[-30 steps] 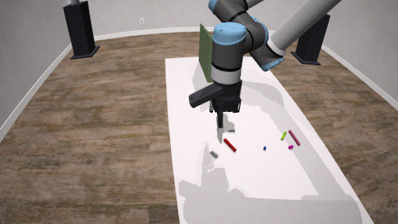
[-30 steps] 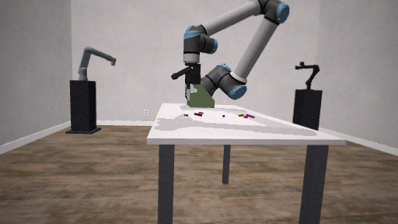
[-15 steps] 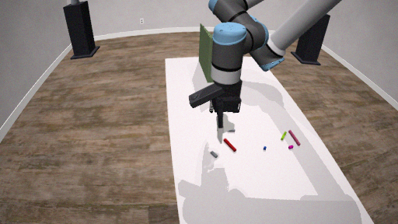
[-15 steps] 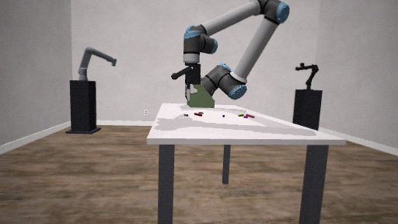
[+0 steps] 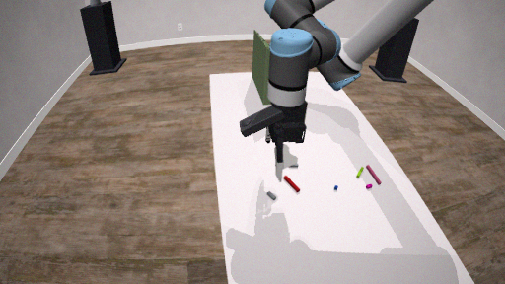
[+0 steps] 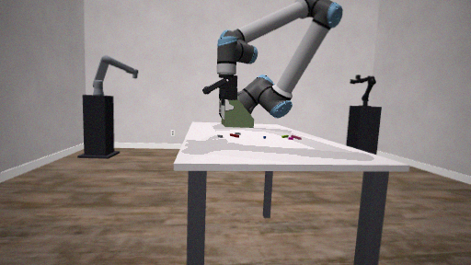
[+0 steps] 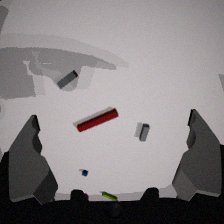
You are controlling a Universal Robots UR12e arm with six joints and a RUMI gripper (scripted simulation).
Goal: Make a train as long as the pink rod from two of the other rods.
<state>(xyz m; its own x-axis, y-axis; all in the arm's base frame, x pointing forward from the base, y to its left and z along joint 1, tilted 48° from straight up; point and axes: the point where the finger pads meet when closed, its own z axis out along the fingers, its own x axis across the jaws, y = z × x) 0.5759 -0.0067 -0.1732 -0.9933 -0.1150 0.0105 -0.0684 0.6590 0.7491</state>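
My gripper (image 5: pixel 279 165) (image 6: pixel 223 111) (image 7: pixel 113 113) is open and empty, hanging above the white table (image 5: pixel 232 108) (image 6: pixel 276 158). Below it lie the red rod (image 5: pixel 291 183) (image 6: pixel 235 134) (image 7: pixel 97 120) and a short grey rod (image 5: pixel 294 166) (image 7: pixel 144 131) close beside it. A second grey rod (image 5: pixel 271 195) (image 6: pixel 220 136) (image 7: pixel 67 79) lies a little further off. The pink rod (image 5: pixel 373 175) (image 6: pixel 295 137) lies to the right, with the lime rod (image 5: pixel 360 172) (image 6: pixel 284 136) (image 7: pixel 109 195) and the magenta rod (image 5: pixel 369 186) next to it. The blue rod (image 5: pixel 335 187) (image 6: pixel 264 136) (image 7: pixel 84 172) lies between the two groups.
A green block (image 5: pixel 260 64) (image 6: pixel 239 117) stands on the table behind the gripper, by the arm's base. Black pedestals stand on the wooden floor around the table.
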